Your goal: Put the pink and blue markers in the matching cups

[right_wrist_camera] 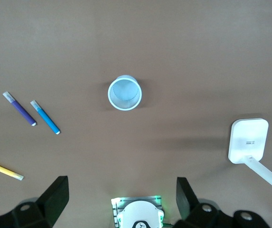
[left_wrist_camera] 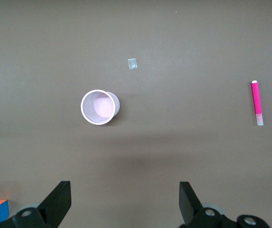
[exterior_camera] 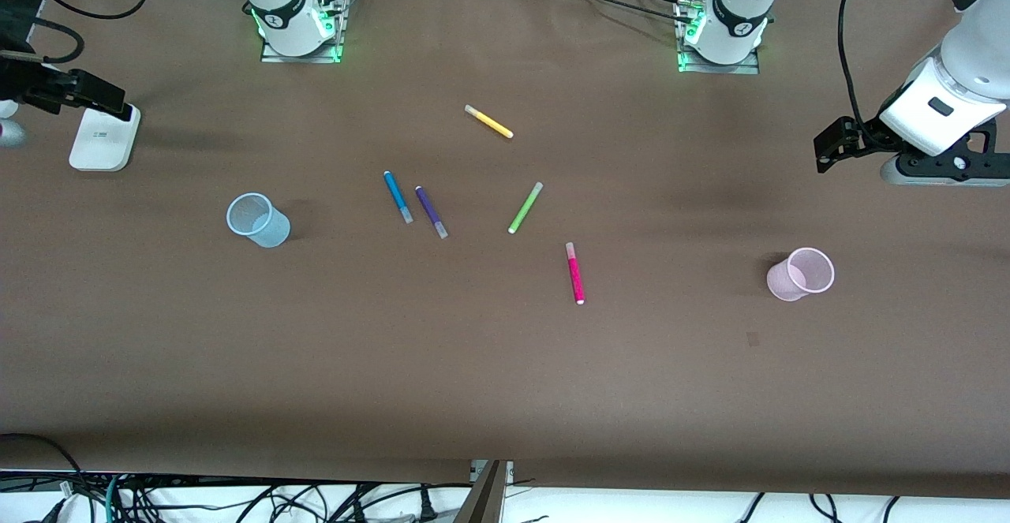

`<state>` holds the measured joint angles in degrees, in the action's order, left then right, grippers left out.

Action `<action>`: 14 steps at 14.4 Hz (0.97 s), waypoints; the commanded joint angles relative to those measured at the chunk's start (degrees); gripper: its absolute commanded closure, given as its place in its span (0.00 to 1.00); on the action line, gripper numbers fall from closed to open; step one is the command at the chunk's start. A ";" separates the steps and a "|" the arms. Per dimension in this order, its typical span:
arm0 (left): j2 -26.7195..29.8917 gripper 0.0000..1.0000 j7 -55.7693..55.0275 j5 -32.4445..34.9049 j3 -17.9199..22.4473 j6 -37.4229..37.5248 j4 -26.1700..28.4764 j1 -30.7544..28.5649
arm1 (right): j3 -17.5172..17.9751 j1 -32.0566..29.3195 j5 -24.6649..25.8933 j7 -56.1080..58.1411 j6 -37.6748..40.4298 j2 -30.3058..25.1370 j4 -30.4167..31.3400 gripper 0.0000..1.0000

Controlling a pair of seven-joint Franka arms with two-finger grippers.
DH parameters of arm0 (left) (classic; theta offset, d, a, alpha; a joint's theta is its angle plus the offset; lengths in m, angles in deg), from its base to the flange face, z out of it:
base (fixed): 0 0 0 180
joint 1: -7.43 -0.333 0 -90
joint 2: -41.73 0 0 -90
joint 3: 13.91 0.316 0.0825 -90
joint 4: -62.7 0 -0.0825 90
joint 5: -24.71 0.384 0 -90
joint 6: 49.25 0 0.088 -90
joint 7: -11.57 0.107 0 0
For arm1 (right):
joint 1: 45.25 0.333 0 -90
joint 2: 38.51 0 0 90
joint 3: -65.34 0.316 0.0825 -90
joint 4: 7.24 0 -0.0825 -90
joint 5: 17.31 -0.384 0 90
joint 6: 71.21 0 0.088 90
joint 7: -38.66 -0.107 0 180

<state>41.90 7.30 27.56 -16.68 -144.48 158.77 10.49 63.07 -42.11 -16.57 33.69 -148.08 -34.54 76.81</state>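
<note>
Nothing is picked up yet: all five markers lie on the table (exterior_camera: pixel 505 381), both cups stand empty. The left tool (left_wrist_camera: pixel 124 199) and right tool (right_wrist_camera: pixel 121 197) hang spread and empty at their own ends of the table. Next, I judge, a tool must drop over the pink marker (exterior_camera: pixel 575 273) or blue marker (exterior_camera: pixel 397 196) and pinch it.

Even, bright overhead light on the matte brown table cover (exterior_camera: pixel 505 365) — no glare, all three views sharp. Soft dark shadows lie beside the translucent pale blue cup (exterior_camera: pixel 258 220) and translucent pale pink cup (exterior_camera: pixel 800 274); broad faint arm shadows cross both wrist views. Green glow at both arm bases — slight dimming toward the front view's edges.
</note>
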 commanded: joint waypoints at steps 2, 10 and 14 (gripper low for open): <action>-2.01 0.00 0.66 -3.38 -0.31 0.65 -0.10 0.46 | 0.42 5.90 -0.30 -0.93 -2.06 9.09 -1.08 0.00; -17.73 0.00 -14.92 -3.73 -7.33 -13.12 0.16 7.74 | 0.42 20.32 -0.13 -1.80 -13.90 25.90 0.58 0.00; -26.52 0.00 -28.48 -2.59 -7.78 -25.15 0.60 14.69 | 0.42 25.86 -0.57 -1.89 -24.26 31.79 5.14 0.00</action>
<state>19.28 -15.67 24.24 -24.75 -164.93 160.08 22.61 63.97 -18.84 -16.75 31.92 -167.55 -4.12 79.25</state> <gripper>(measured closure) 0.000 0.000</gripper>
